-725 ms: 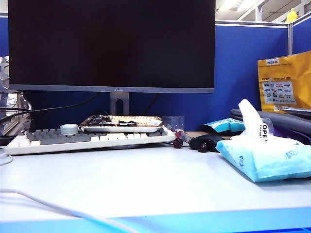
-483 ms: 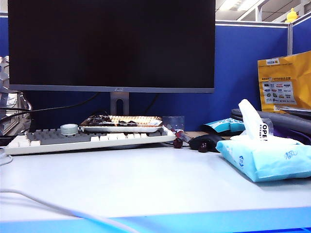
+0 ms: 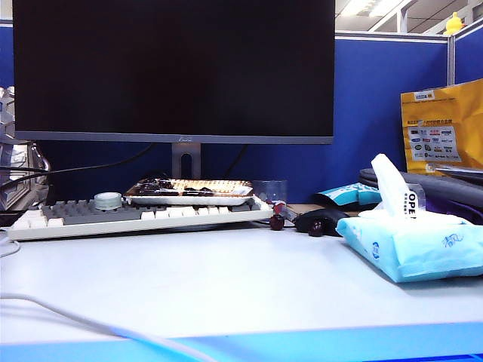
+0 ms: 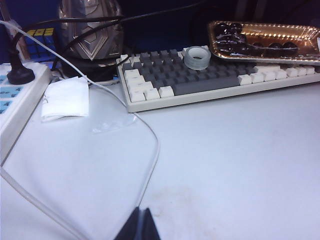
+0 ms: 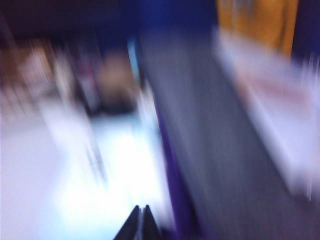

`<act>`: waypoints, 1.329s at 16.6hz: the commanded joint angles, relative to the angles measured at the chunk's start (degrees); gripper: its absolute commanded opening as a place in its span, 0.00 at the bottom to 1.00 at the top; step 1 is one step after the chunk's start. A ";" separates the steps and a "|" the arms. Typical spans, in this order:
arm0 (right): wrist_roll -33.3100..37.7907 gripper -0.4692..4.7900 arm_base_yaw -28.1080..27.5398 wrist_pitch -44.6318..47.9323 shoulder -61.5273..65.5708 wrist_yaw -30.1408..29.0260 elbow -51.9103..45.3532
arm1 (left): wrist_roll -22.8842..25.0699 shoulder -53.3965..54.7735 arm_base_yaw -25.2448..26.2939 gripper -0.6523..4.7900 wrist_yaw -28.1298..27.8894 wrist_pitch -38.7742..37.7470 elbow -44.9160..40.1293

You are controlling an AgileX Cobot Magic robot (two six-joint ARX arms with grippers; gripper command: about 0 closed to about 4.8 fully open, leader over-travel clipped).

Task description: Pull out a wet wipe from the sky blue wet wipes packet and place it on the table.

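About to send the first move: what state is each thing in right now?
Packet: flat on table, flap open.
Wipe: sticking up from packet, not pulled out.
Monitor: screen dark.
Left gripper: jaws shut, empty.
Right gripper: jaws shut, empty, view blurred.

One monitor (image 3: pixel 173 68), one keyboard (image 3: pixel 136 215) and one tray of dark snacks (image 3: pixel 189 191) are counted on the table (image 3: pixel 226 286). One sky blue wet wipes packet (image 3: pixel 415 245), one yellow bag (image 3: pixel 441 124) and two claws, the left claw (image 4: pixel 140 227) and the right claw (image 5: pixel 139 225), are seen.
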 commanded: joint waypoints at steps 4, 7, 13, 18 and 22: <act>2.82 0.08 -0.02 5.55 9.18 0.33 16.33 | -0.17 -0.17 0.02 0.11 0.02 -0.81 -0.02; 2.91 0.08 0.00 4.57 27.91 -4.24 29.44 | -0.17 -0.17 0.02 0.11 0.00 -0.81 -0.02; 16.13 0.08 0.04 5.97 51.08 -43.43 45.42 | -0.17 -0.17 0.02 0.11 0.02 -0.81 -0.02; 4.81 0.08 2.73 -12.35 61.70 -24.20 51.87 | -0.17 -0.17 0.02 0.11 0.02 -0.81 -0.02; -0.85 0.08 11.32 -30.23 79.03 -4.50 70.03 | -0.17 -0.17 0.02 0.11 0.00 -0.81 -0.02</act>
